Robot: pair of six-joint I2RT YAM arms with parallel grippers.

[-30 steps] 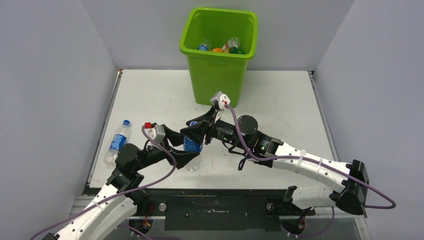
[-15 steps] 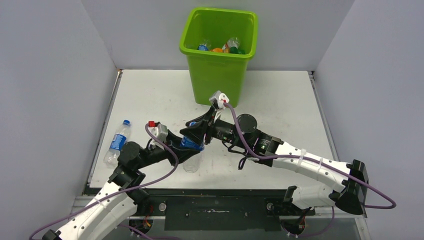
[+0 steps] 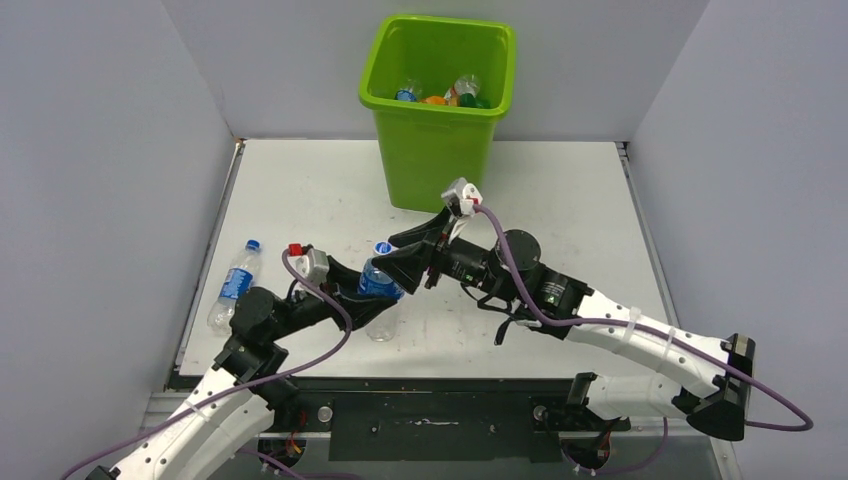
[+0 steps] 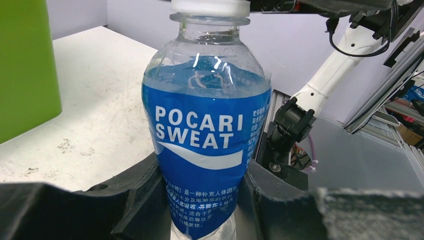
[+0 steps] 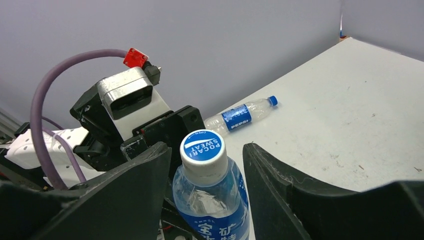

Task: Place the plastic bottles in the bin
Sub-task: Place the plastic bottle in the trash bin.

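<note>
A lime-green bin [image 3: 440, 150] stands at the far edge of a white table [image 3: 560, 200], close to the back wall [image 3: 300, 60]. Several crushed bottles [image 3: 445, 95], clear, orange and green among them, lie at its bottom.

In front of the bin, near the table's middle, is a blue-labelled bottle [image 3: 380, 285] with a white cap, nearly upright. The left gripper [image 4: 202, 205] is clamped on its lower body, one finger pressed to each side of the label. Whether the base rests on the table cannot be told.

The right gripper [image 5: 207, 165] hangs at the same bottle from the bin's side. Its jaws are spread either side of the cap, with a gap on each side, and touch nothing.

A second bottle [image 3: 232, 285], clear with a blue label and blue cap, lies on its side near the table's left edge, apart from both grippers.

The two arms meet between the bin and the near edge, and the right arm stretches across the table's middle. Grey walls close in the left, right and far sides. Open tabletop shows across the right half and in the far left corner.
</note>
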